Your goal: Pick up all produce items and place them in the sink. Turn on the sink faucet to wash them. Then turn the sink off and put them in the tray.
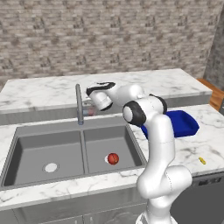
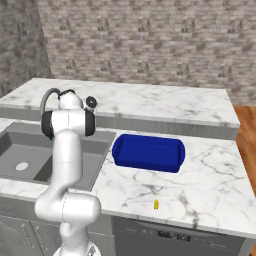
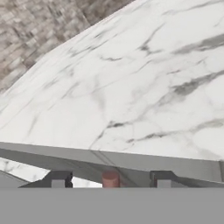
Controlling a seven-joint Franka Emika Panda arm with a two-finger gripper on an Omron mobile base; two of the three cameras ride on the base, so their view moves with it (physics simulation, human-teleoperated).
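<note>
Marble surface (image 1: pixel 39 92) frames the sink (image 1: pixel 26 131), where the red fruit (image 1: pixel 113 158) lies in the right bowl. Spread pincer (image 3: pixel 109 180) straddles the faucet (image 1: pixel 79 105) lever's reddish tip (image 3: pixel 110 178), directly ahead between the fingers.

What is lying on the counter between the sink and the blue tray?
Nothing: in the right base view, bare marble counter separates the sink from the blue tray.
</note>
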